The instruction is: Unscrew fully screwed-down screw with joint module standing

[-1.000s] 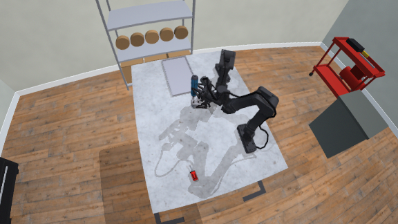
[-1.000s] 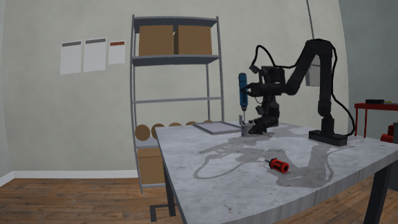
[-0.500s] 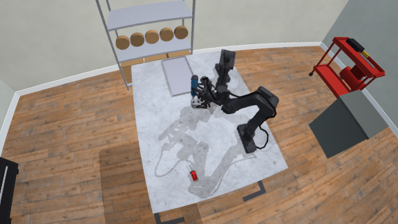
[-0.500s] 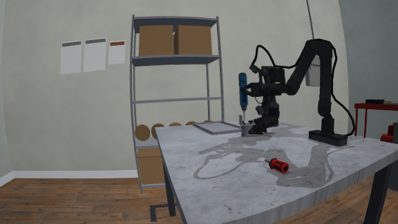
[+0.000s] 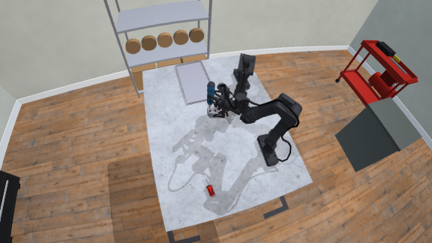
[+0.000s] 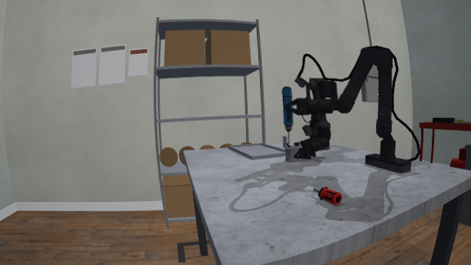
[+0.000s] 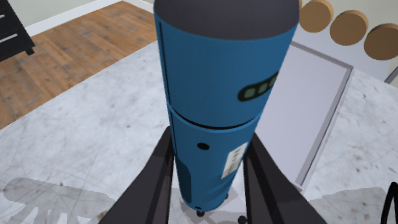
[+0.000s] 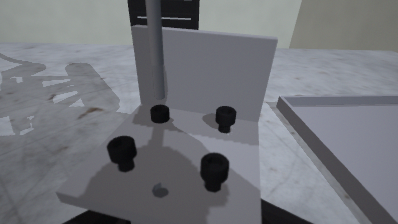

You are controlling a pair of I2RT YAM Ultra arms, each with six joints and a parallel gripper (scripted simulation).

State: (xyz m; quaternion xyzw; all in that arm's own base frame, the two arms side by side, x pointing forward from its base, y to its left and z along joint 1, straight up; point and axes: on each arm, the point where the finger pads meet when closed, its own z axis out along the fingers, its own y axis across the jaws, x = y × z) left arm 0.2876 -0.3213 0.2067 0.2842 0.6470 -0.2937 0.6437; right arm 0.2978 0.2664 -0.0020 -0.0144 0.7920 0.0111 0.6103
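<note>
while the blue electric screwdriver [image 5: 211, 90] [image 6: 288, 102] [image 7: 215, 85] [image 8: 156, 55] stands upright, pinched by the left gripper [image 5: 213, 97] [image 6: 290, 107] [image 7: 209, 132], its tip sits just above the low screw [image 8: 160, 114] at eleven o'clock on the bracket [image 6: 284, 141] [image 8: 205, 72] in the right wrist view, a thin gap between. the three raised screws, at one [image 8: 225, 118], five [image 8: 214, 170] and nine o'clock [image 8: 122, 150], show their shanks. the right gripper [image 5: 221, 113] [image 6: 298, 155] [image 8: 182, 191] has its fingers closed around the joint module [image 5: 211, 113] [image 6: 289, 154], which stands upright beneath the bracket. from the module in the top view, the tray [image 5: 193, 83] [image 6: 257, 150] [image 7: 300, 110] [image 8: 360, 135] lies toward eleven o'clock, the red screwdriver [image 5: 211, 190] [image 6: 330, 196] well apart at six.

No visible change, every position matching the earlier views.
</note>
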